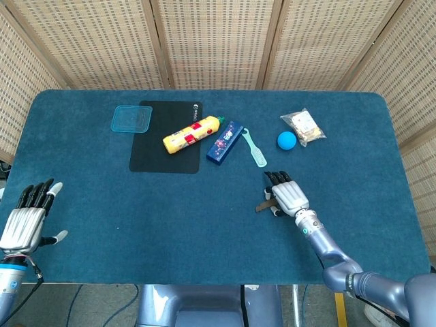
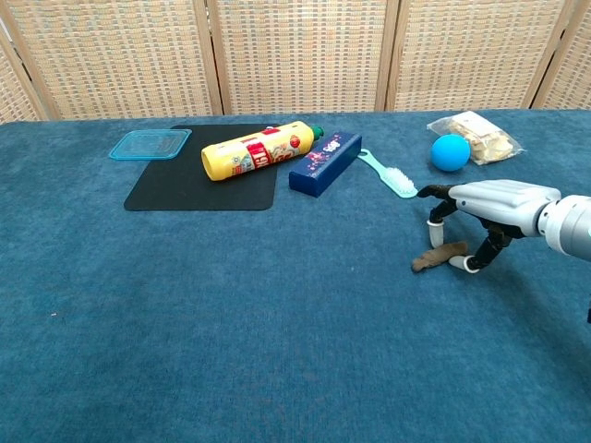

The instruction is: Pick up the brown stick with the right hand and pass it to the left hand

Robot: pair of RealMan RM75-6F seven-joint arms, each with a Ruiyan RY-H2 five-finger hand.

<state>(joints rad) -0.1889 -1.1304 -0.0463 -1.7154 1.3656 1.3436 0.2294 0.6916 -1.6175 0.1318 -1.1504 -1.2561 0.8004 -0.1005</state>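
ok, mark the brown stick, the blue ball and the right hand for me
brown stick (image 2: 436,256), chest view, middle of its length
blue ball (image 2: 451,152), chest view, centre of its front
right hand (image 2: 494,199), chest view, back of the hand

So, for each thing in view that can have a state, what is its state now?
brown stick: lying on the table, under the right hand, not lifted
right hand: arched over the stick, fingertips at it; grip cannot be told
left hand: open, holding nothing, at the table's near left edge
yellow bottle: lying on its side, cap on
clear blue container: flat on the table
snack bag: appears sealed
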